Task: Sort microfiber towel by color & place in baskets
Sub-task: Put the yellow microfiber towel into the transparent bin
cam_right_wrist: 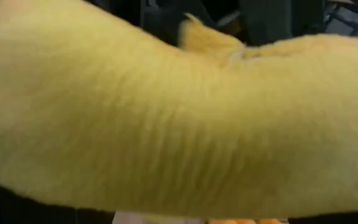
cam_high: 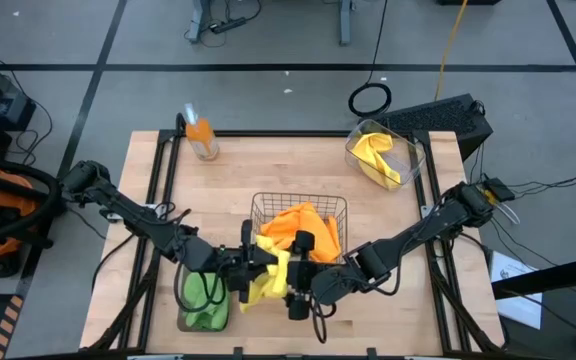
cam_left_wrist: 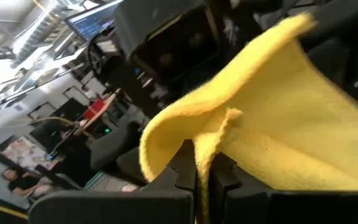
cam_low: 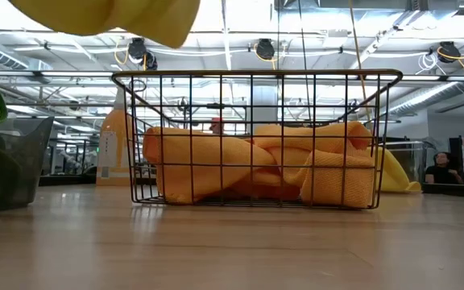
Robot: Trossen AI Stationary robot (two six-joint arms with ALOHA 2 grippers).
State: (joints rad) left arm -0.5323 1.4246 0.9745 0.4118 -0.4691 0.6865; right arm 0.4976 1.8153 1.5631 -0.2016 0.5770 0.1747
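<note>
While both grippers meet near the table's front edge, left gripper (cam_high: 251, 262) pinches yellow towel (cam_high: 266, 277); right gripper (cam_high: 298, 283) fingers: open. Destination clear tub (cam_high: 414, 152), far right corner, lies nearer right arm.

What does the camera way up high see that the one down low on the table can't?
Only the high view shows both arms, and the left jaws and right jaws meeting at the yellow microfiber towel. Only the low view shows a seated person in the room behind. Both show the dark wire-mesh basket holding orange towels and the orange bottle.
</note>
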